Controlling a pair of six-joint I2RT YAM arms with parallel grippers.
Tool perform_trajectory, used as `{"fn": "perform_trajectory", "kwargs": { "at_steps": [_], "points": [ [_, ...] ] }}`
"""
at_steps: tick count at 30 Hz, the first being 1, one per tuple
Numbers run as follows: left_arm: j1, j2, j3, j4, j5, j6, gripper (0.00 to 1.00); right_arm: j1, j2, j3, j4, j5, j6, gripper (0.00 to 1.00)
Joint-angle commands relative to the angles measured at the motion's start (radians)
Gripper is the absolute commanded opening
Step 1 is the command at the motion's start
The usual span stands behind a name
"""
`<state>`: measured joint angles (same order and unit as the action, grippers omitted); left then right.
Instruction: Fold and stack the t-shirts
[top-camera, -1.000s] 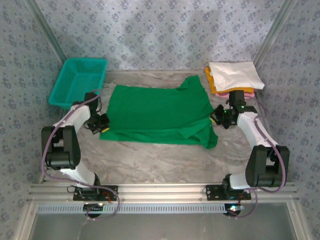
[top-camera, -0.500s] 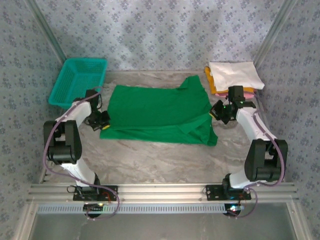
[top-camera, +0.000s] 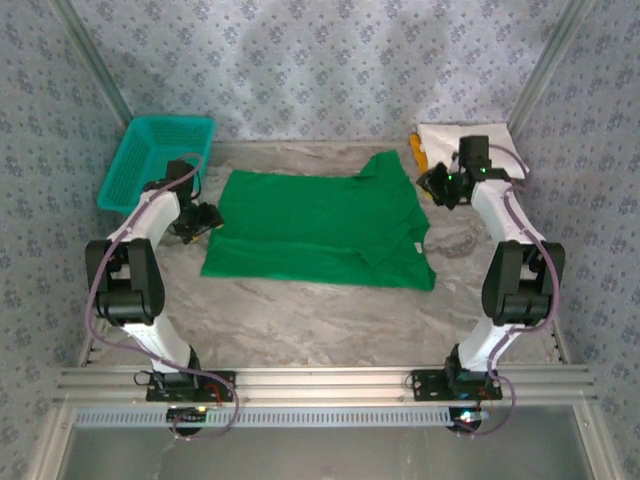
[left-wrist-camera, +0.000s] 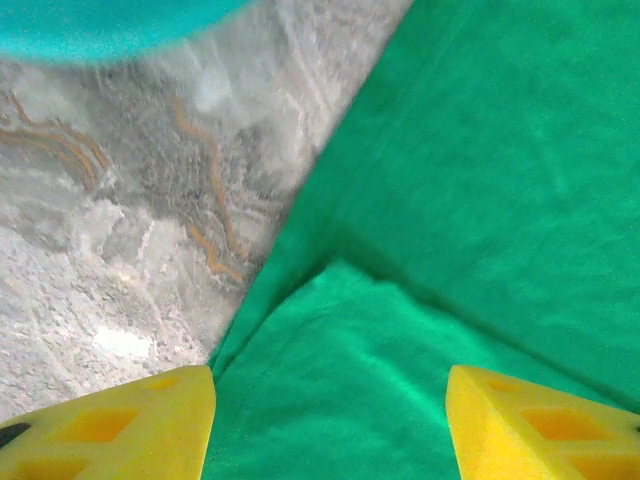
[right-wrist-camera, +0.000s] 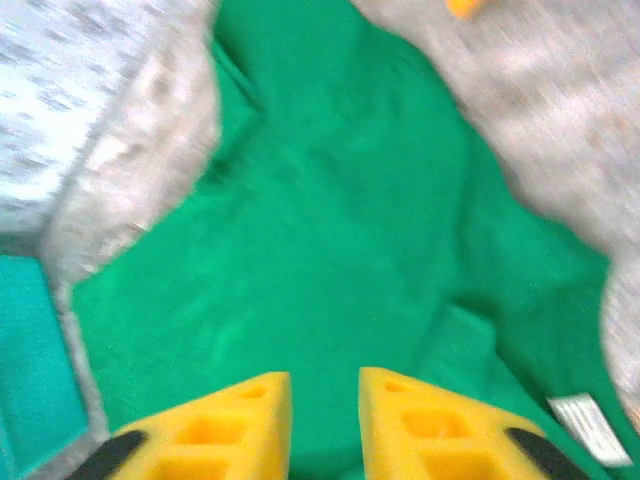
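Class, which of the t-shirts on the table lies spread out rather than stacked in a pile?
The green t-shirt, spread out in the middle; the white t-shirt and orange-yellow t-shirt sit piled at the far right corner.

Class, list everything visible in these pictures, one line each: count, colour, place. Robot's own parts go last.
green t-shirt: one, bright green, spread mid-table
white t-shirt: one, white, folded, far right corner
orange-yellow t-shirt: one, orange-yellow, edge at white one's left
basket: one, teal, far left corner
table: one, grey marble, under everything
left fingers: two, yellow, apart, at shirt's left edge
right fingers: two, yellow, slightly apart, near shirt's right end
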<state>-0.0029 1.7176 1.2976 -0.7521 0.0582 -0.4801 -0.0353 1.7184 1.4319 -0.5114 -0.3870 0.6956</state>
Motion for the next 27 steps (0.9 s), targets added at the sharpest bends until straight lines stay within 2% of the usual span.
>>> {"fn": "perform_trajectory", "kwargs": {
  "at_steps": [1,5,8,9,11,13,15,18,21,27],
  "points": [
    [-0.041,-0.080,0.031,-0.012,-0.063,-0.001,0.63,0.003,-0.006,0.094,-0.025,-0.030,-0.045,0.46],
    [-0.083,-0.143,-0.036,0.004,-0.061,-0.012,0.61,0.038,-0.080,0.030,-0.047,-0.060,-0.059,0.43],
    [-0.119,-0.187,-0.103,0.064,-0.033,0.000,0.55,0.106,-0.166,-0.138,-0.007,-0.057,-0.058,0.41],
    [-0.133,-0.193,-0.120,0.080,-0.031,-0.002,0.51,0.131,-0.190,-0.194,0.003,-0.055,-0.059,0.36],
    [-0.165,-0.181,-0.131,0.112,-0.019,0.002,0.48,0.173,-0.229,-0.317,0.038,-0.042,-0.054,0.30],
    [-0.206,-0.153,-0.135,0.111,-0.030,0.008,0.44,0.205,-0.261,-0.426,0.077,-0.017,-0.025,0.28],
    [-0.232,-0.133,-0.168,0.138,-0.024,-0.002,0.41,0.220,-0.273,-0.497,0.078,-0.002,-0.003,0.28],
    [-0.235,-0.092,-0.208,0.169,-0.006,-0.028,0.41,0.244,-0.272,-0.568,0.112,-0.003,0.021,0.33],
    [-0.235,-0.056,-0.227,0.194,-0.008,-0.029,0.40,0.259,-0.234,-0.583,0.139,-0.036,0.046,0.34],
    [-0.206,0.021,-0.256,0.220,-0.019,-0.046,0.38,0.280,-0.154,-0.594,0.196,-0.050,0.082,0.43]
  ]
}}
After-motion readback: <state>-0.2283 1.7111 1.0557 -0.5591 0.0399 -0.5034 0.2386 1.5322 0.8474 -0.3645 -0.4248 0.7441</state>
